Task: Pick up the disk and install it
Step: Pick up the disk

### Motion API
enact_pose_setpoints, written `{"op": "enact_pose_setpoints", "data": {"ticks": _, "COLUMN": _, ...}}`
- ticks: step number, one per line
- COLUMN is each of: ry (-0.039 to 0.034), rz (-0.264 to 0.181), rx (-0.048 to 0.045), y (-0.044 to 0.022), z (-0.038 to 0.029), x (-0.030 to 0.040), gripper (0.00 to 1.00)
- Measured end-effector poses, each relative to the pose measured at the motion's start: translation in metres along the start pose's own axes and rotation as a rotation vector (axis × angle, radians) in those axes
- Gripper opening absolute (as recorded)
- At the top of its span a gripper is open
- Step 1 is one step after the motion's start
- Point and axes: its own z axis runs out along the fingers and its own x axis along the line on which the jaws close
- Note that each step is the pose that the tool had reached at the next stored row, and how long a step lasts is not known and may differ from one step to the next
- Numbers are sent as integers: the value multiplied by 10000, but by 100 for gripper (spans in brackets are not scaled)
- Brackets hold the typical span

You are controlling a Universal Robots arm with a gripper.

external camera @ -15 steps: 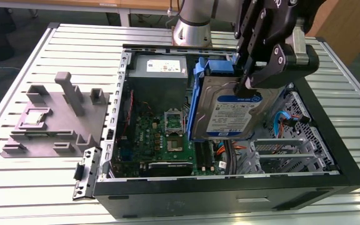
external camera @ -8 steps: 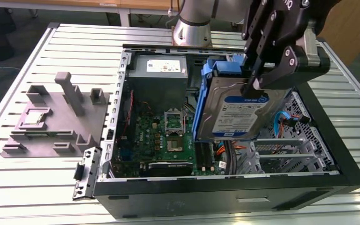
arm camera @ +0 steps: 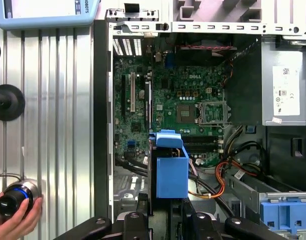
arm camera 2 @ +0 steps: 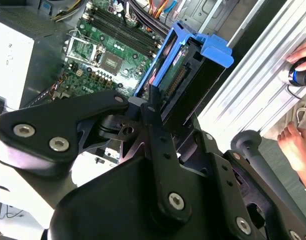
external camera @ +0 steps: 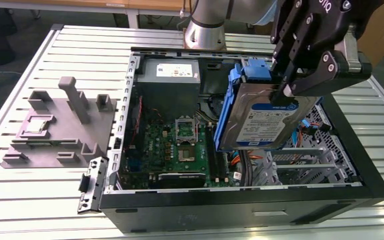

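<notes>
The gripper (external camera: 287,95) hangs toward the side of the table (external camera: 45,200) on the exterior view's right. Its black fingers (external camera: 292,55) point downward and are clamped on the upper end of the disk (external camera: 259,122), which it carries upright and slightly tilted. The silver arm (external camera: 204,30) rises behind it, near the table's far edge.

You get even, diffuse light from above: the bench (external camera: 25,200) slats glare pale, the disk (external camera: 262,122) shows a mild sheen, and the case (external camera: 245,207) interior lies in soft shadow. The end effector (arm camera 2: 152,107) reads dark in the second wrist view.
</notes>
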Motion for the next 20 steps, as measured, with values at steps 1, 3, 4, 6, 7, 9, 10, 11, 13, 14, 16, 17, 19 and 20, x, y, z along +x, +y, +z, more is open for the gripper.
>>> {"op": "enact_pose_setpoints", "data": {"ticks": 1, "ry": -1, "rz": 1, "rx": 0, "y": 0, "z": 0, "x": 0, "gripper": 35}}
{"op": "enact_pose_setpoints", "data": {"ticks": 3, "ry": -1, "rz": 0, "rx": 0, "y": -1, "z": 0, "x": 0, "gripper": 35}}
{"op": "enact_pose_setpoints", "data": {"ticks": 4, "ry": -1, "rz": 0, "rx": 0, "y": -1, "z": 0, "x": 0, "gripper": 35}}
{"op": "enact_pose_setpoints", "data": {"ticks": 6, "ry": -1, "rz": -2, "rx": 0, "y": -9, "z": 0, "x": 0, "gripper": 35}}
{"op": "enact_pose_setpoints", "data": {"ticks": 7, "ry": 0, "rz": -1, "rx": 0, "y": -22, "z": 1, "x": 0, "gripper": 35}}
{"op": "enact_pose_setpoints", "data": {"ticks": 9, "ry": -1, "rz": 1, "rx": -2, "y": -64, "z": 3, "x": -1, "gripper": 35}}
{"op": "enact_pose_setpoints", "data": {"ticks": 10, "ry": -1, "rz": 0, "rx": -5, "y": -90, "z": 4, "x": -1, "gripper": 35}}
{"op": "enact_pose_setpoints", "data": {"ticks": 11, "ry": 0, "rz": 0, "rx": -9, "y": -118, "z": 5, "x": -2, "gripper": 35}}
{"op": "enact_pose_setpoints", "data": {"ticks": 13, "ry": 0, "rz": 0, "rx": -18, "y": -176, "z": 7, "x": -2, "gripper": 35}}
{"op": "enact_pose_setpoints", "data": {"ticks": 14, "ry": 0, "rz": 2, "rx": -24, "y": -207, "z": 8, "x": -3, "gripper": 35}}
{"op": "enact_pose_setpoints", "data": {"ticks": 16, "ry": -3, "rz": 4, "rx": -31, "y": -258, "z": 15, "x": -3, "gripper": 35}}
{"op": "enact_pose_setpoints", "data": {"ticks": 17, "ry": -3, "rz": 7, "rx": -32, "y": -281, "z": 20, "x": -3, "gripper": 35}}
{"op": "enact_pose_setpoints", "data": {"ticks": 19, "ry": 0, "rz": 26, "rx": -32, "y": -318, "z": 28, "x": -3, "gripper": 35}}
{"op": "enact_pose_setpoints", "data": {"ticks": 20, "ry": -1, "rz": 41, "rx": -31, "y": -337, "z": 35, "x": -3, "gripper": 35}}
